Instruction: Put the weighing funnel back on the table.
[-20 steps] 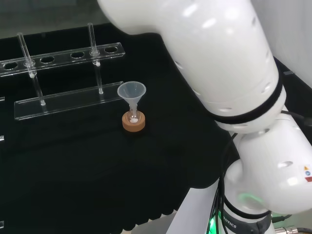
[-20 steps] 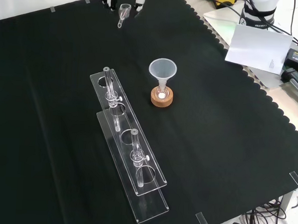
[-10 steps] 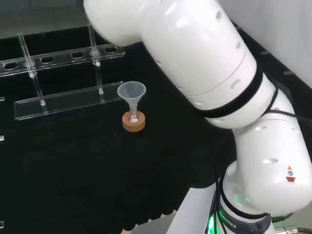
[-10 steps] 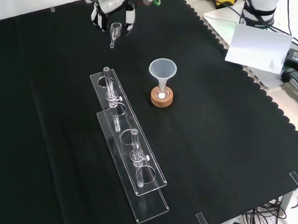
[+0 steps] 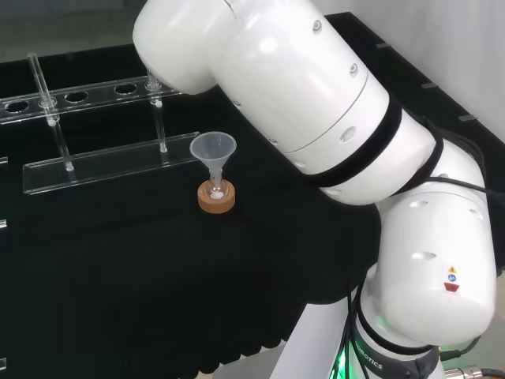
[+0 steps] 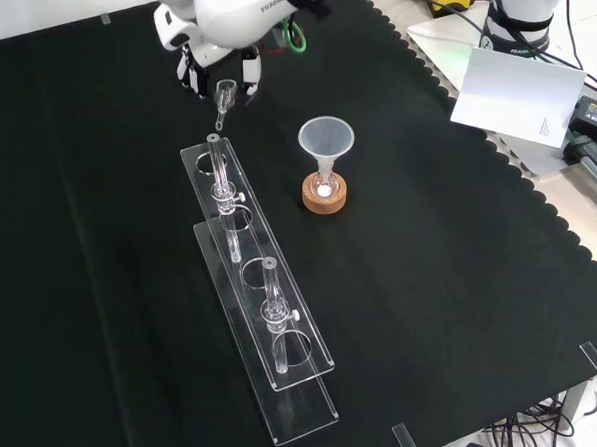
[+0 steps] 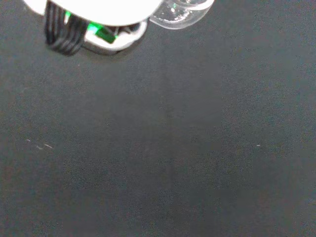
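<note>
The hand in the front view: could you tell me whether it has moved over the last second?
Yes. The hand has come down from the cloth's top edge toward the tube rack's upper end, holding the weighing funnel.

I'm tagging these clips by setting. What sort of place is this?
Likely a robotics lab bench staged for chemistry work: a clear plastic test-tube rack, a clear cone-shaped funnel in a small flask on a cork ring, and a black and white robot hand holding a small clear weighing funnel.
</note>
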